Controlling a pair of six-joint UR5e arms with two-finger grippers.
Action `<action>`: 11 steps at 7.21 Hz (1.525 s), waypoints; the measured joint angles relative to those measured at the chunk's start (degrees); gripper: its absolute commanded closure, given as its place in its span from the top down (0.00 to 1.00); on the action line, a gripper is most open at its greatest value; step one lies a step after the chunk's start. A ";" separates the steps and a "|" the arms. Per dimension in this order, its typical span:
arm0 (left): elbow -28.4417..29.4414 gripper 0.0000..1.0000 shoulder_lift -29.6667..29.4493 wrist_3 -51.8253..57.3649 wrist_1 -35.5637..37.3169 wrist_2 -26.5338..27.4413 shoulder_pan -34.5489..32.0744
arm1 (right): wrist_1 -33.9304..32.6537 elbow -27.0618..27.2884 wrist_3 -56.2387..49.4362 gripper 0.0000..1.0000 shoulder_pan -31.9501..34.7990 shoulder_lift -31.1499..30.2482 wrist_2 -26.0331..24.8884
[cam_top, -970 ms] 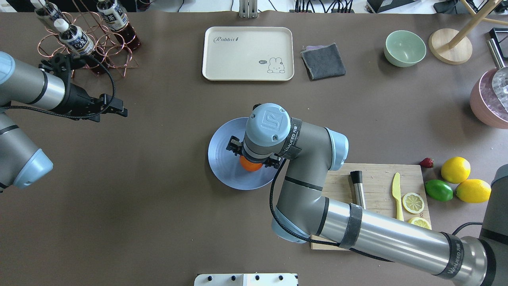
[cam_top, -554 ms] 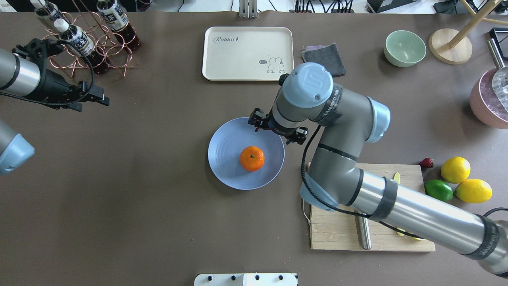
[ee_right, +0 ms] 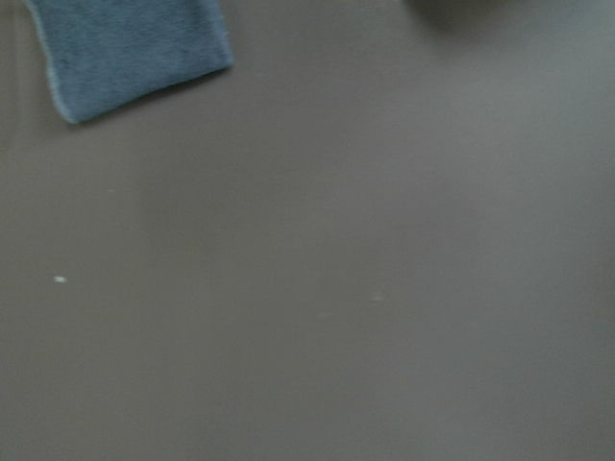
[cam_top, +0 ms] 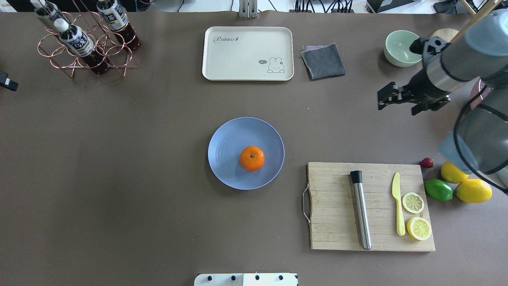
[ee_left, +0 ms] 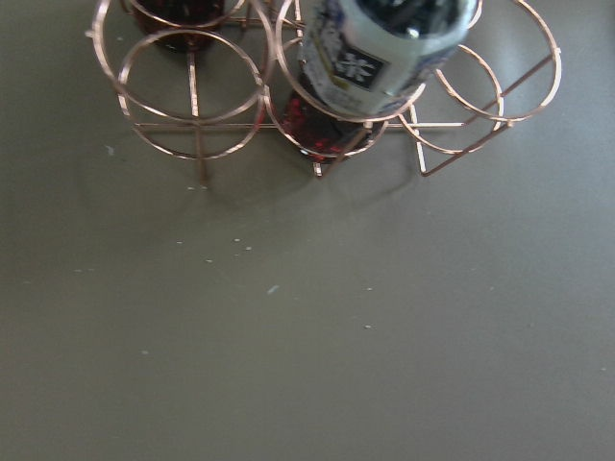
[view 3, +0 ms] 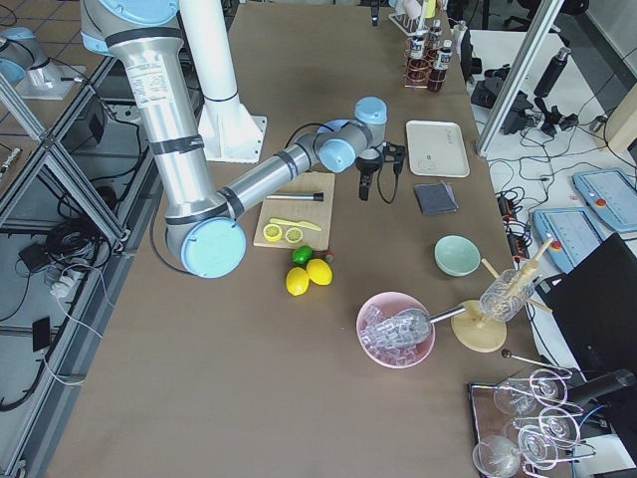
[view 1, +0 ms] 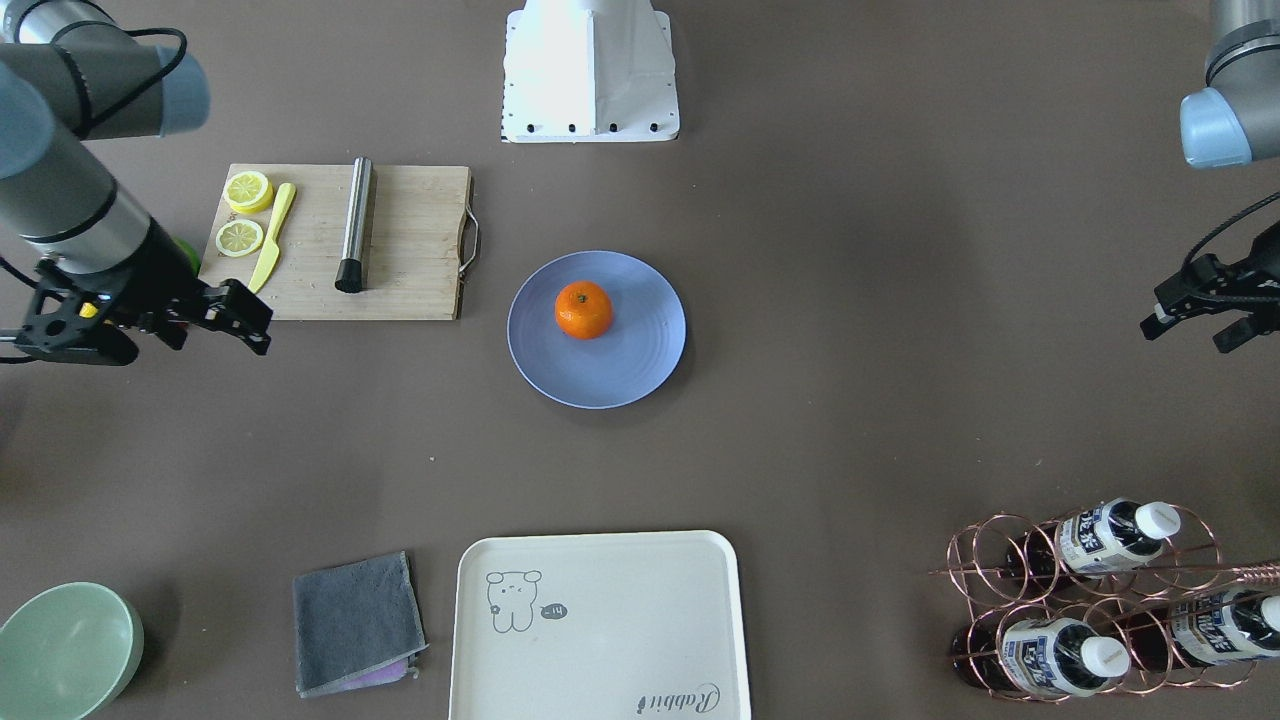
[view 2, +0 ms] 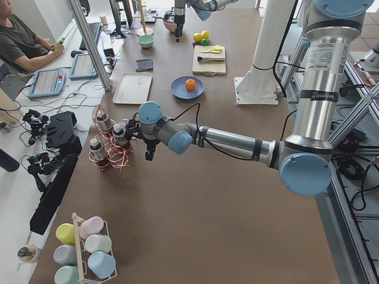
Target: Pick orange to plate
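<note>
The orange rests alone on the pale blue plate, right of its middle in the overhead view. My right gripper hangs open and empty far to the plate's right, near the green bowl. My left gripper is open and empty at the table's left end beside the bottle rack. Only its tip shows in the overhead view.
A cutting board carries a metal rod, a yellow knife and lemon slices. Two lemons, a lime and a strawberry lie beside it. Tray, grey cloth, green bowl and copper bottle rack line the far side.
My right gripper let go of the orange on the plate, then lifted and swung away to the far right. The left arm pulled back to the table's left edge.
</note>
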 measured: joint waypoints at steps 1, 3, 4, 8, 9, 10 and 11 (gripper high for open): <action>0.47 0.96 0.55 7.83 5.23 0.00 -2.96 | -0.10 -0.67 -11.06 1.00 5.72 -4.54 2.56; 1.04 0.97 1.01 19.96 14.30 1.62 -6.46 | -0.18 -6.93 -34.47 1.00 18.72 -10.33 8.24; 1.06 0.97 1.48 22.21 16.46 2.34 -6.91 | -0.19 -11.15 -45.04 1.00 24.22 -11.74 9.37; 1.27 0.97 4.38 23.63 17.34 2.69 -9.65 | -0.08 -14.19 -59.75 1.00 34.37 -16.87 10.11; 1.60 0.97 4.86 24.06 17.29 2.46 -11.98 | -0.07 -13.84 -59.97 1.00 34.62 -17.18 10.11; 0.84 0.97 6.37 26.08 16.51 2.03 -14.24 | -0.06 -13.18 -60.04 1.00 34.95 -17.33 10.12; -0.79 0.98 8.45 28.63 15.16 1.38 -15.49 | -0.08 -12.17 -60.06 1.00 35.36 -17.61 10.17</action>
